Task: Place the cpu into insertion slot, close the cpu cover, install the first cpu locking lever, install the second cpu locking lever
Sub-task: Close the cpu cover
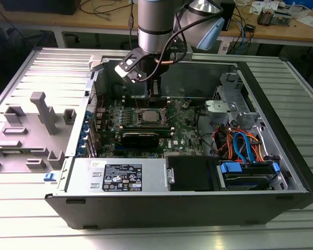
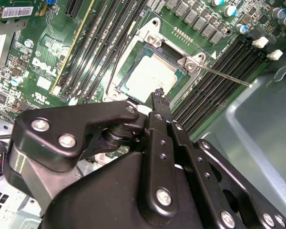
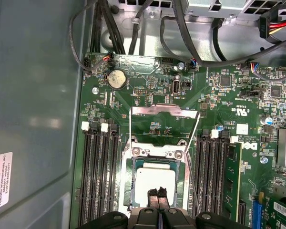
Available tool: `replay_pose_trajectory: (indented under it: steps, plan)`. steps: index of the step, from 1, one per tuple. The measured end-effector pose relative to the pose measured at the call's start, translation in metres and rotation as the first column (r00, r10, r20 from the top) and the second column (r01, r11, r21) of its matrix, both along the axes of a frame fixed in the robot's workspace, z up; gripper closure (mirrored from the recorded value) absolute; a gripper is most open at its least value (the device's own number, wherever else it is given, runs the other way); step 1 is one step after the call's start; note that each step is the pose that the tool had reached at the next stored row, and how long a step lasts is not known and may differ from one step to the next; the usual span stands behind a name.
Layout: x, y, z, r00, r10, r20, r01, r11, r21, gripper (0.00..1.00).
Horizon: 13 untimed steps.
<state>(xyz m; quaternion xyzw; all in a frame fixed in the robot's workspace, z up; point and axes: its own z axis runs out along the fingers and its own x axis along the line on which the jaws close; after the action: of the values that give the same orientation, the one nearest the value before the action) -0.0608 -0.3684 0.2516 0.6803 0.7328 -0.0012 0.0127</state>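
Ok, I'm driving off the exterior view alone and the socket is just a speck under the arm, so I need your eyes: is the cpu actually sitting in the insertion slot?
Observer: Yes. In the first wrist view the cpu lies flat in the insertion slot, silvery top up.
Operator: And the cpu cover?
Observer: The cpu cover looks still open, raised off the chip.
Operator: Are the levers latched?
Observer: At least one seems not. In the second wrist view a locking lever angles out across the memory slots, not hooked down.
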Motion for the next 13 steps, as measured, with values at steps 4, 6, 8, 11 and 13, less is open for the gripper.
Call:
replay_pose_trajectory:
  steps: [4, 6, 8, 11, 13]
  plan:
    - [0.0, 0.0, 0.0005, 1.0, 0.0, -0.0002, 0.0, 1.0, -0.0001, 0.89]
    - [0.0, 0.0, 0.0007, 1.0, 0.0, -0.0001, 0.0, 1.0, 0.0001, 0.89]
    - [0.0001, 0.0, 0.0014, 1.0, 0.0, -0.0002, 0.0, 1.0, -0.0001, 0.89]
    - [0.0001, 0.0, 0.0021, 1.0, 0.0, -0.0002, 0.0, 1.0, -0.0002, 0.89]
    - [0.0001, 0.0, 0.0028, 1.0, 0.0, -0.0003, 0.0, 1.0, -0.0002, 0.89]
